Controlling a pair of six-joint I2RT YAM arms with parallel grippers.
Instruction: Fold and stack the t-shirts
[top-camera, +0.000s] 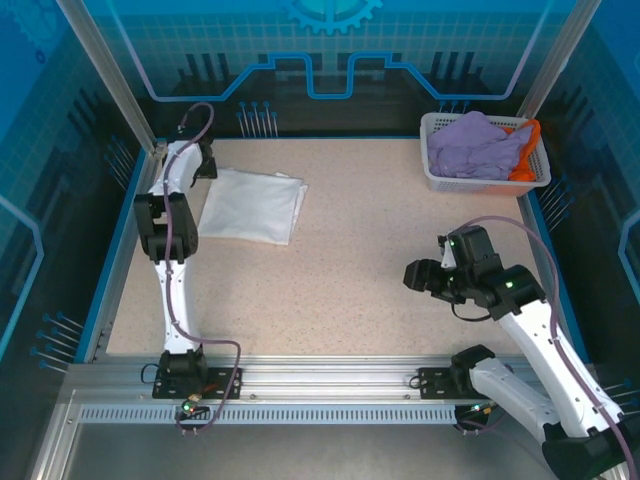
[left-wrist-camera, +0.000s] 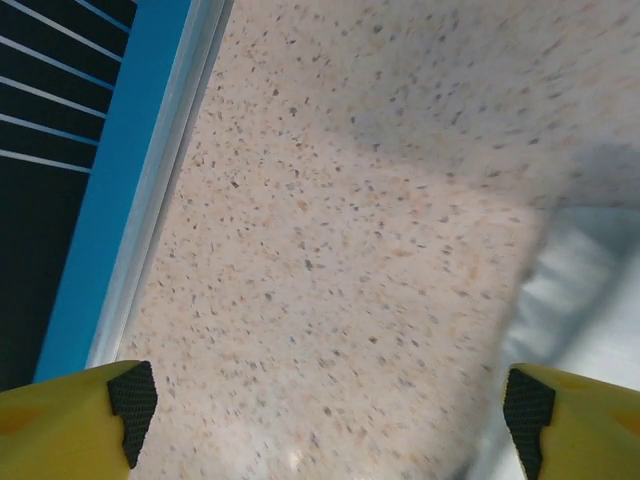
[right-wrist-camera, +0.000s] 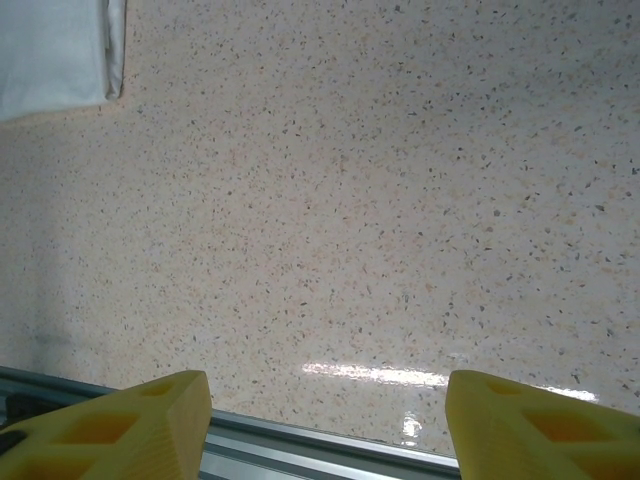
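**One folded white t-shirt on the table, more cloth in one basket**

One white t-shirt (top-camera: 252, 205) lies folded into a flat rectangle on the far left part of the speckled table (top-camera: 380, 260). No printed marks show on its upper face. One white lattice basket (top-camera: 432, 172) stands at the far right corner. A heap of lavender t-shirts (top-camera: 472, 145) lies inside it, and I cannot count how many pieces it has. One orange t-shirt (top-camera: 527, 160) shows at the basket's right side, partly under the lavender cloth.

There are two arms, and each has one gripper. The left gripper (left-wrist-camera: 325, 415) is near the far left corner, just beside the left edge of the white t-shirt. Its two yellow fingers (left-wrist-camera: 70, 420) are spread wide with nothing between them. The right gripper (right-wrist-camera: 328, 420) hangs over bare table on the near right side, well apart from the white t-shirt and from the basket. Its two fingers are only partly open and hold nothing.
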